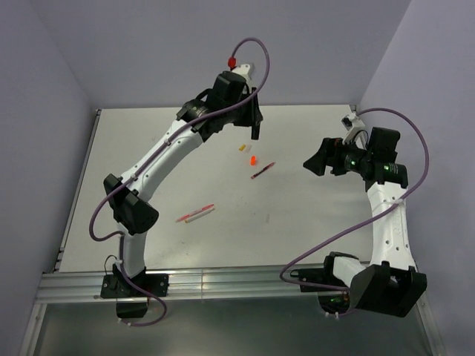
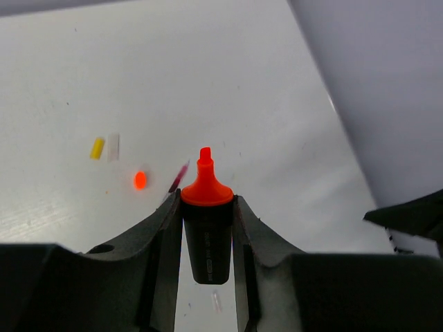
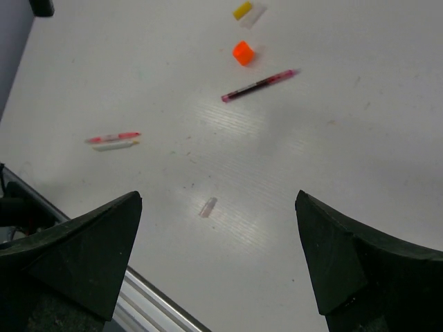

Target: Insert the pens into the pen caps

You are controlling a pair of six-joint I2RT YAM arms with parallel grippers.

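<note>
My left gripper hangs above the far middle of the table, shut on the stubby black marker, whose orange tip sticks out past the fingertips. Below it lie the orange cap, the yellowish cap and the white cap. The thin dark-red pen lies just right of the orange cap. Red and white stick pens lie side by side nearer the left arm. My right gripper hovers open and empty at the right.
A small clear, pinkish piece lies on the white table near the front middle, well left of my right gripper. An aluminium rail runs along the near edge. Pale walls close off the back and right sides.
</note>
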